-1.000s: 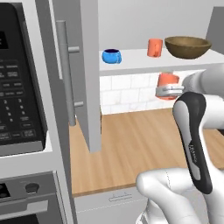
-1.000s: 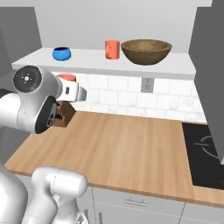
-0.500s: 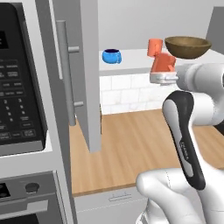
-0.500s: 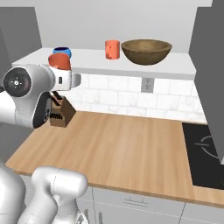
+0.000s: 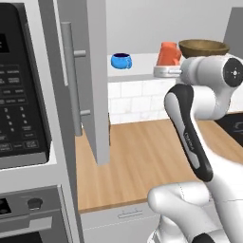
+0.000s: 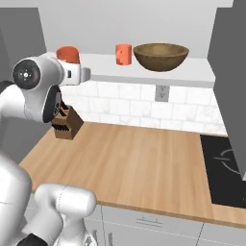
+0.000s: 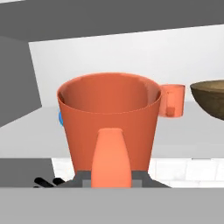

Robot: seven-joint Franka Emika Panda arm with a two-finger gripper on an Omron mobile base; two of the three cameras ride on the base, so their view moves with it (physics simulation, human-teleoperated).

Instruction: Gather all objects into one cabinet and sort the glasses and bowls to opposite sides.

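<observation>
The arm is reaching up at shelf height, its end effector (image 7: 109, 175) gripping an orange cup (image 7: 109, 124) held upright before the cabinet (image 6: 192, 72) shelf.

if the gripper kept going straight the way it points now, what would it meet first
Likely the cabinet's pale back wall. The gripper, shut on an orange cup, points over the shelf between the blue mug and the second cup; depth is unclear.

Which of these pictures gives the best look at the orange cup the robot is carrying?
The hand view: the carried cup sits front and centre there, open mouth visible, gripped by the tool. The left base view shows its upper part above the arm; the right base view shows just its top behind the arm.
</observation>
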